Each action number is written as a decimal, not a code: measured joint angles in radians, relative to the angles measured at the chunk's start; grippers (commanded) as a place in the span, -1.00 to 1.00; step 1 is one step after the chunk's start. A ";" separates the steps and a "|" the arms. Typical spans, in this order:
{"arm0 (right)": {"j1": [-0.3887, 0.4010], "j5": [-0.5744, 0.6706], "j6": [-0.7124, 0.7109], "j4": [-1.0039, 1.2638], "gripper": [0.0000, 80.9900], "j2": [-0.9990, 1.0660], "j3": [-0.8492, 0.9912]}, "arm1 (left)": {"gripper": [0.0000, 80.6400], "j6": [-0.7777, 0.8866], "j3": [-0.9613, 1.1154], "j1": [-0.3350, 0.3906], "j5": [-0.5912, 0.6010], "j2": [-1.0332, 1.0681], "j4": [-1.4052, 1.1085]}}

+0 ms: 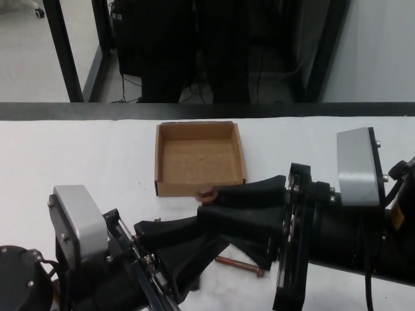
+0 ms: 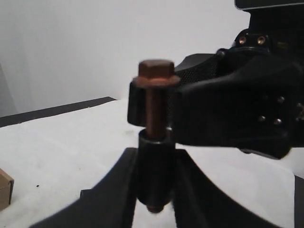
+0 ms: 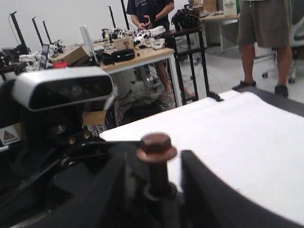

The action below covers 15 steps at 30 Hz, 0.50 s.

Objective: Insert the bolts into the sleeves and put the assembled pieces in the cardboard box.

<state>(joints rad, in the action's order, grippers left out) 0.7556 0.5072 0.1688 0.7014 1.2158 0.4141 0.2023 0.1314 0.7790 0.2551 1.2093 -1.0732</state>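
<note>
While bolt (image 2: 154,76) sat partly down in sleeve (image 2: 153,178), head was not yet seated; tip showed under sleeve. Left claw (image 2: 153,161) gripped sleeve; right claw (image 3: 156,164) was opening beside bolt shank just above it. Second bolt (image 1: 240,264) lay on bench beneath claws. Cardboard box (image 1: 188,188) beyond claws held no assembled piece; delivery was probably still left.

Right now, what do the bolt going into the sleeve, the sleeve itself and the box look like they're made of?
The bolt looks like metal with a dull coppery-brown finish, going by its crisp hex head and flange. The sleeve is black with a faint sheen at its rim; it could be metal or plastic. The box is matte brown cardboard with thin folded walls.
</note>
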 measured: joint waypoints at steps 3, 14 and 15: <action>0.000 0.002 0.028 -0.028 0.23 0.000 0.000 | -0.98 0.000 0.000 0.000 -0.006 0.002 0.001; -0.028 0.081 0.145 -0.041 0.08 -0.144 -0.113 | -0.98 0.029 0.000 0.002 -0.028 0.002 -0.005; -0.039 0.083 0.149 -0.041 0.05 -0.221 -0.117 | -0.98 0.056 0.002 0.002 -0.051 0.002 -0.002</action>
<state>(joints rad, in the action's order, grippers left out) 0.7167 0.5906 0.3174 0.6601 0.9944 0.2968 0.2578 0.1333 0.7805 0.2039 1.2112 -1.0748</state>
